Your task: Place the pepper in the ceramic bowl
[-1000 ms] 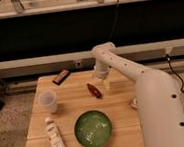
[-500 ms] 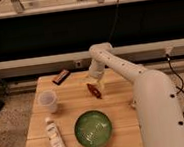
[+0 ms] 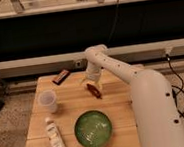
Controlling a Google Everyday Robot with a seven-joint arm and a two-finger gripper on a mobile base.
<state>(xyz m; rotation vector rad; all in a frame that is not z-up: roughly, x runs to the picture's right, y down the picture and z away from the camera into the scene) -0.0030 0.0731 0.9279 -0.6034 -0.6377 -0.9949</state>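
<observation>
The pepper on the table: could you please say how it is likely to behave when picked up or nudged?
The pepper is small and slim, so it is probably light. Its elongated shape suggests it may pivot or roll if nudged off-centre. The gripper is right by its far end, and such a narrow target could slip aside.

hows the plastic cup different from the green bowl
The cup is translucent white; the bowl is glossy green. The cup is taller and narrow, the bowl wide and shallow. The cup stands to the left of the bowl and farther back. Both sit upright and look empty. The tool is over the pepper, beyond the bowl.
</observation>
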